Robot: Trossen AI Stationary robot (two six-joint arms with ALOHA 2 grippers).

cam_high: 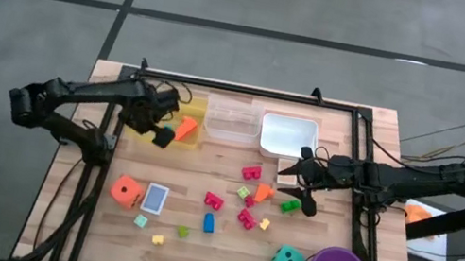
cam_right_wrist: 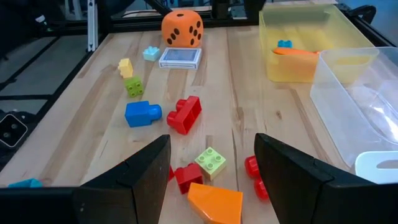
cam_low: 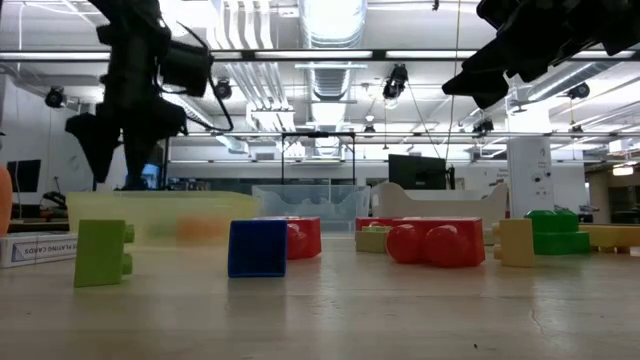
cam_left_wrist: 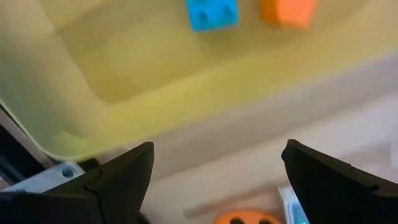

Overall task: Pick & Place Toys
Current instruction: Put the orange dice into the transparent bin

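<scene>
Two spread hands: left hand [cam_high: 161, 129] over the yellow tray [cam_high: 195, 138], right hand [cam_right_wrist: 208, 180] over an orange block [cam_right_wrist: 214, 202], where crowding neighbours could spoil its pinch.

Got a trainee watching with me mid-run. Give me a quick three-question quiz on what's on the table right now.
1. True or false: the yellow tray already holds an orange block and a blue block.
2. The orange die lies beside: A) the playing cards B) a green bowl C) a metal spoon.
3. Fill in: the right gripper hovers over the wedge-shaped ____ block.

Key: 1 true; 2 A; 3 orange.
</scene>
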